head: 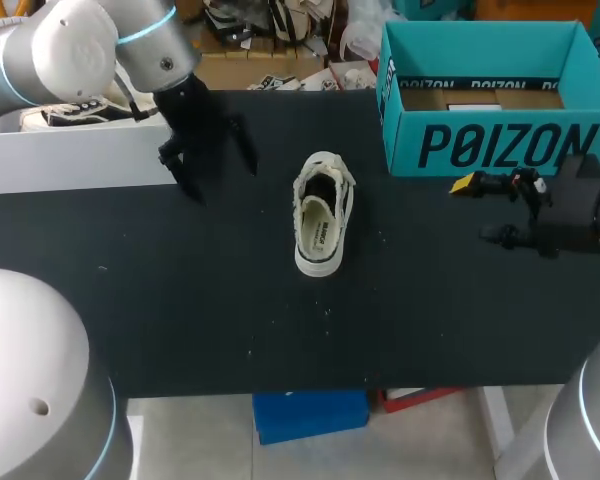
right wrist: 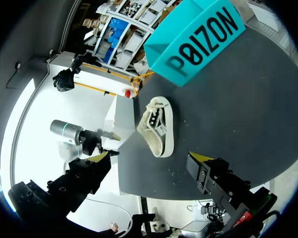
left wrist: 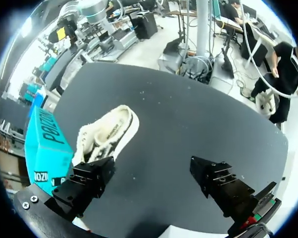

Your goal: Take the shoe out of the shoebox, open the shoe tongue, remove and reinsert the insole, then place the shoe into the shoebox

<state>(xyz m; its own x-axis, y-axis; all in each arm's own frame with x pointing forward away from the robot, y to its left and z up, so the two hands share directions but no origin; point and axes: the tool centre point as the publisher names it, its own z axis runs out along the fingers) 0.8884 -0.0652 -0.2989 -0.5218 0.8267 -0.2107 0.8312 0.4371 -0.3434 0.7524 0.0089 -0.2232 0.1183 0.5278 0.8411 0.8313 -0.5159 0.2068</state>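
Shoe (head: 323, 214) lies out of the shoebox (head: 490, 145), on the table (head: 180, 300) between the two grippers. Left gripper (head: 218, 168): jaws wide apart, empty. Right gripper (head: 480, 210): the same. The shoe's long axis runs crosswise to both. Left judged nearer.

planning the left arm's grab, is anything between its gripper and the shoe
Nothing visible. Only bare black table lies between the open left gripper and the shoe, which sits alone mid-table. The teal shoebox stands beyond the shoe on its other side, out of that path.
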